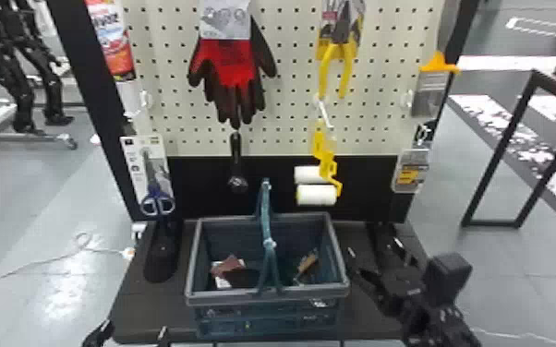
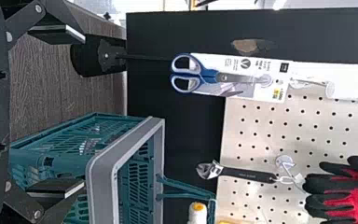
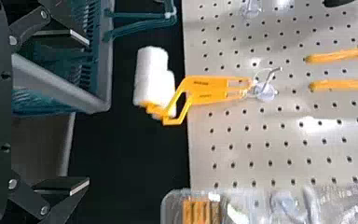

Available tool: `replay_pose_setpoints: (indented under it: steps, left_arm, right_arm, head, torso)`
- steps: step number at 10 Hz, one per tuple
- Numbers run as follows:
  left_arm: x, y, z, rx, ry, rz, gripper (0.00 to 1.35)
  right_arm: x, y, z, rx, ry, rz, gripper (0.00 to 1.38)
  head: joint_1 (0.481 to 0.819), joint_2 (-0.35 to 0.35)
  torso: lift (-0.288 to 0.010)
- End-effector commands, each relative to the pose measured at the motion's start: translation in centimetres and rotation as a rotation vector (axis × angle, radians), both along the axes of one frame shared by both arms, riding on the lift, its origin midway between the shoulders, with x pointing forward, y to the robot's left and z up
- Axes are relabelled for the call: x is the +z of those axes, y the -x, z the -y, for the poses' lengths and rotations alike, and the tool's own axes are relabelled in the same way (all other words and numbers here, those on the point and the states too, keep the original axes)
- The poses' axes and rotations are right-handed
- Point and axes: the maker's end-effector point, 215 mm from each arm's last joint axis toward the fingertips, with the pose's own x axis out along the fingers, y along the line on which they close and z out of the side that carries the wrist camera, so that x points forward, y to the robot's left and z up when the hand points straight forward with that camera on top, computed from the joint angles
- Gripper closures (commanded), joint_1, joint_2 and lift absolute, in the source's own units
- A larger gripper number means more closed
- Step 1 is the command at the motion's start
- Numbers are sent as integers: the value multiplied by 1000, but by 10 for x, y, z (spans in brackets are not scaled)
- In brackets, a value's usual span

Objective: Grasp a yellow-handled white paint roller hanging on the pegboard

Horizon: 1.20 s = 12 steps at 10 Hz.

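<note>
We see the roller (image 1: 316,194) hanging from a hook on the pegboard (image 1: 286,124) – yellow handle up, white rolls down over the black panel. It sits just under the yellow pliers (image 1: 324,69) and above the basket's (image 1: 226,294) far right corner. Looks like two rolls stacked, tho the blur leaves us unsure. R claw (image 3: 70,112) is spread wide w/ nothing between its fingers, facing the roller but well apart from it. L claw (image 2: 60,109) is spread too, empty — by the basket's other side, scissors (image 2: 200,77) ahead.
</note>
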Motion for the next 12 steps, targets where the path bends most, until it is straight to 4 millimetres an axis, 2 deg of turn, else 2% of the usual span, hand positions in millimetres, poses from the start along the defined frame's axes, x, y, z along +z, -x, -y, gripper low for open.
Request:
replay_pose_setpoints:
  steps: [1,3,4,7,8,10,12]
  left_arm:
    - [1,-3,2,-5,2,1,209]
    - [1,-5,4,-9,4,3,209]
    - [1,-8,6,-11,7,3,209]
    - [6,-18,17,-30,15,18,209]
    - [4,-19,20,-36,16,16,209]
    - [4,-28,32,-61,22,18,209]
    - [4,-31,37,-67,28,19,209]
  right_arm:
    - [16,-24,-8,46,14,12,245]
    - [30,-49,-12,95,3,1,239]
    - [29,-60,-16,137,-40,-19,236]
    - [52,-93,-25,225,-13,-13,233]
    - [74,-110,-21,243,-16,-1,233]
    - [77,-121,-14,261,-9,-26,233]
    - [74,-123,-34,332,-48,-75,233]
  head:
    - [549,0]
    - [549,0]
    - [549,0]
    - [549,0]
    - [549,0]
    - [549,0]
    - [549,0]
  torso:
    - [-100]
    - [-100]
    - [-100]
    - [-100]
    - [-100]
    - [-100]
    - [-100]
